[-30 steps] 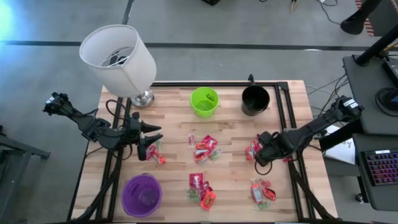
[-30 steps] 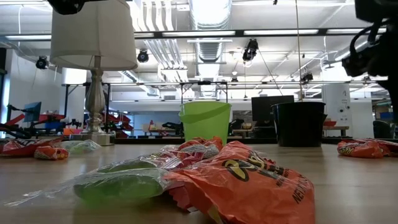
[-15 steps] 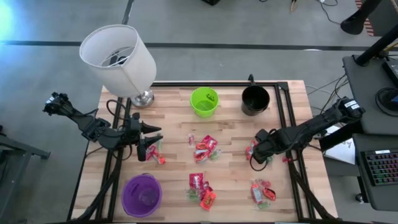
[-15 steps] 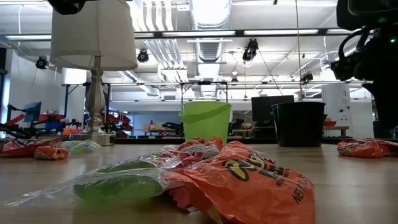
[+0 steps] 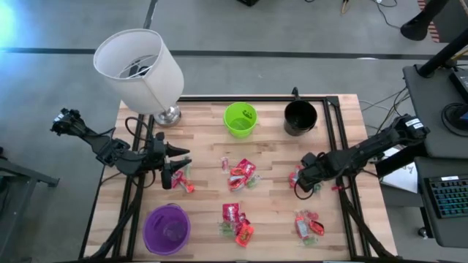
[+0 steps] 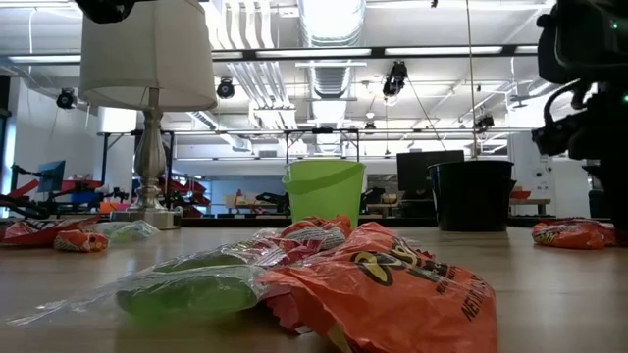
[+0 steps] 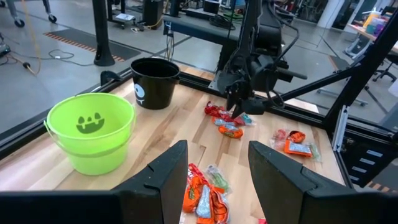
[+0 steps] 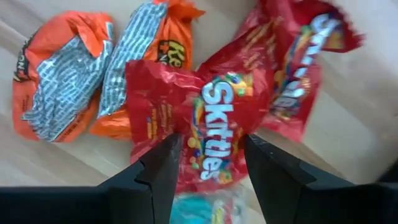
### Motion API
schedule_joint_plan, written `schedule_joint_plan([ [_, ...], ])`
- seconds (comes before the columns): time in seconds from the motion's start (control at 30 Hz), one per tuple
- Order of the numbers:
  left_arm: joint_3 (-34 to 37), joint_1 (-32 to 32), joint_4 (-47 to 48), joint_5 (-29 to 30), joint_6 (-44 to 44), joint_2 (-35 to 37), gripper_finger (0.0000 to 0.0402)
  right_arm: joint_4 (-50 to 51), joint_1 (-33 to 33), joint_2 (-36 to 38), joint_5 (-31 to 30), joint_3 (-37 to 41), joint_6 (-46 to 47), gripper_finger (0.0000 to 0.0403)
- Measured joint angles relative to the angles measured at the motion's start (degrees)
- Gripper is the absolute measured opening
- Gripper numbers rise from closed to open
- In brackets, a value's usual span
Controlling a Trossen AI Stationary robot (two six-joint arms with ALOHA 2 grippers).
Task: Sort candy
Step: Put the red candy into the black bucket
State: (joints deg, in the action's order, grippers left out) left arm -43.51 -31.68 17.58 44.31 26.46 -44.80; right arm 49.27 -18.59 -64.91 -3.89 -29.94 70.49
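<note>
Wooden butcher-block counter (image 5: 205, 139), black metal frame along its edges. White-shade lamp (image 5: 139, 69) with chrome base at the far left corner. Green cup (image 5: 240, 119) with jack-o'-lantern face at far centre, black cup (image 5: 300, 117) just to its right, both upright. Purple cup (image 5: 167, 229) near the front left edge. Grey floor around; keyboard (image 5: 447, 197) on a side desk at right.

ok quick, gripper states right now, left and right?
Left gripper: open, holding nothing, above the table.
Right gripper: open, straddling a red Skittles packet, not gripping it.
</note>
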Motion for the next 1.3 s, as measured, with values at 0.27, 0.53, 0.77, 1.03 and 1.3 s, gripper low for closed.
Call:
schedule_joint_plan([
  [0.27,0.0,0.0,0.0,0.0,0.0,0.0,0.0152,-5.1,0.0,0.2,0.8,3.4,1.5,0.0161],
  [0.53,0.0,0.0,0.0,0.0,0.0,0.0,0.0152,-5.2,0.1,0.1,1.1,3.5,1.5,0.0073],
  [0.77,0.0,0.0,0.0,0.0,0.0,0.0,0.0152,-5.0,0.0,0.1,1.3,3.5,2.5,0.0012],
  [1.03,0.0,0.0,0.0,0.0,0.0,0.0,0.0152,-4.6,0.0,2.8,2.9,1.9,2.4,0.0009],
  [1.3,0.0,0.0,0.0,0.0,1.5,0.0,0.0152,-4.2,0.0,6.2,2.7,-1.5,2.6,0.0008],
])
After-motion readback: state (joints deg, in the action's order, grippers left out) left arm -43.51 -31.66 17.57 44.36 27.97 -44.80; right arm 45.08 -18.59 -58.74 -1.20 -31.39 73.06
